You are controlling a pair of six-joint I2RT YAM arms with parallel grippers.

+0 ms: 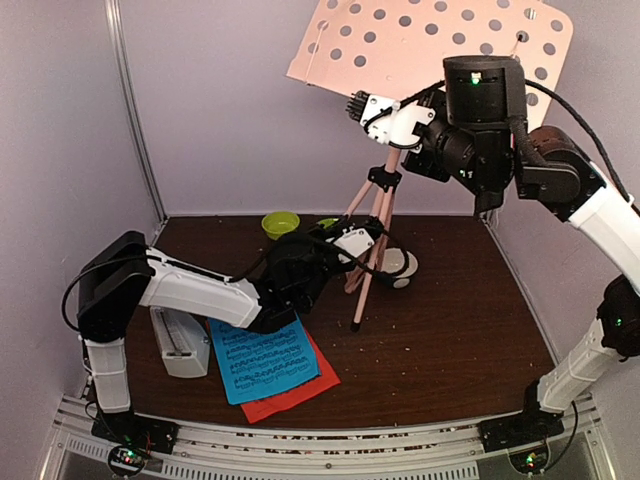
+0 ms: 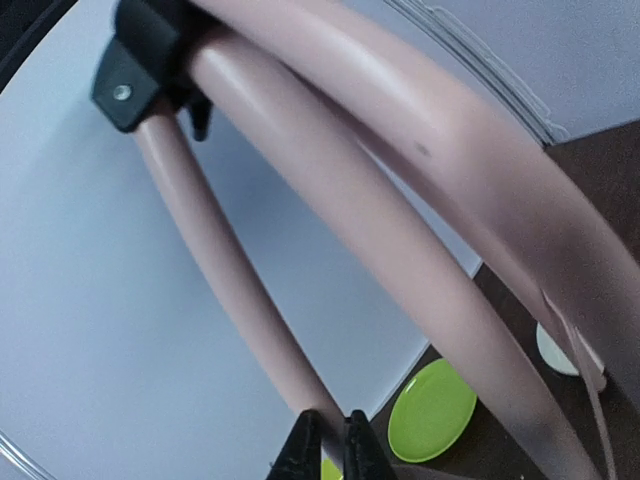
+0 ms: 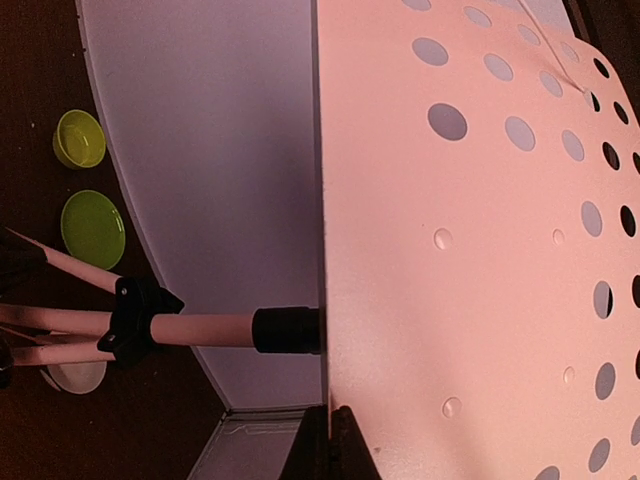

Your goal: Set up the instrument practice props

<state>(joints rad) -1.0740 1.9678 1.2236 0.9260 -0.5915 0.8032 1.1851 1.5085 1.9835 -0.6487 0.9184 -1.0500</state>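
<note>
The stand [image 1: 430, 40] is up on its legs at the back middle of the table [image 1: 450, 330], so I'd call this the stand-squaring step. Left gripper [image 1: 370, 243] looks pinched onto a leg high up, and right gripper [image 1: 357, 105] is nipped on the plate's lower edge. Next, I reckon: let go gently without tipping it, then fetch the pages [image 1: 262, 360] and metronome [image 1: 180, 342] lying front left.

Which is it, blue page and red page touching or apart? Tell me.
Touching. The top external view shows the blue page lying flat on the red page, covering most of it.
</note>
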